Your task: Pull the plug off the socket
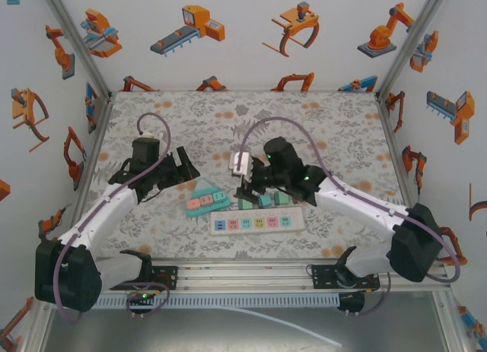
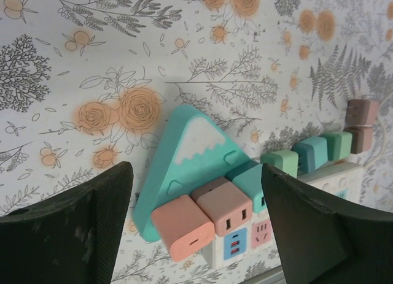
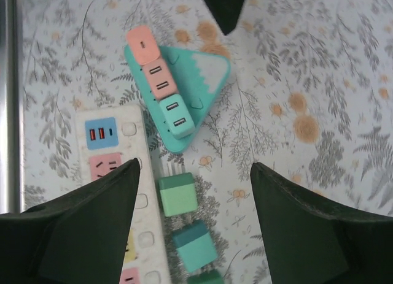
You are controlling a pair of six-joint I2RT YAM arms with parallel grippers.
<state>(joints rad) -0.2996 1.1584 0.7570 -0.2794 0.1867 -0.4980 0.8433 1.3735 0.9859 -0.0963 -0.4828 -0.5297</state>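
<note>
Left hand (image 2: 196, 170): fingers apart, empty, hovering over the teal mountain-shaped socket (image 2: 190, 143), middle of the desk toward its near edge | salmon plug (image 2: 183, 226) seated at its end | right hand (image 3: 193, 167): spread, empty | best bet: pinch the plug's flanks, brace the socket, pull straight out

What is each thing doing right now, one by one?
Left tool, open, holding nothing.
Right tool, open, holding nothing.
Triangle socket, lying flat, three plugs in a row on it.
Power strip, lying flat, nothing plugged in where it shows.
Green plug, loose on the table beside the strip.
</note>
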